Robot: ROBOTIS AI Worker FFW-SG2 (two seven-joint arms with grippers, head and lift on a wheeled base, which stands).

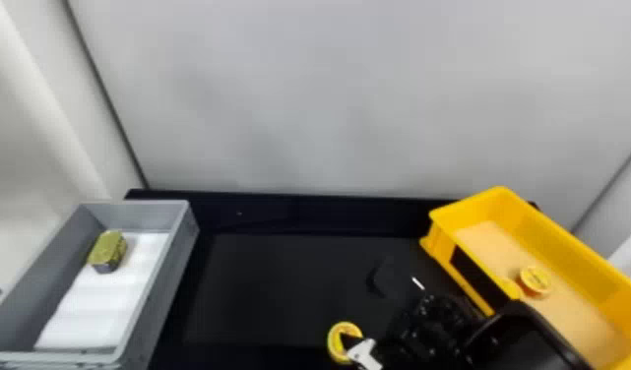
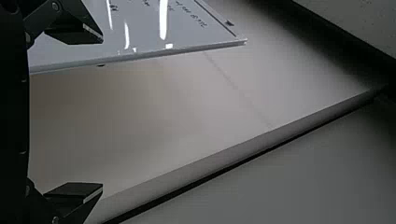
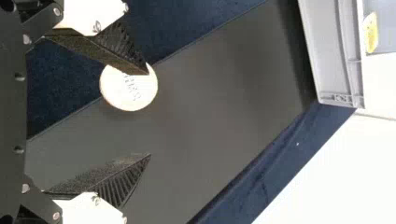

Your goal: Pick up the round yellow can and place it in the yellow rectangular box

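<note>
Our right gripper point(image 3: 149, 114): spread wide, holding nothing | round can point(image 3: 126, 94): likely light, hard, slippery | we'd pinch opposite sides

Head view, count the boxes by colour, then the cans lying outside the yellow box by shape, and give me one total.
Yellow box: 1
Grey box: 1
Round can: 1
Rectangular can: 1
Total: 4
</note>
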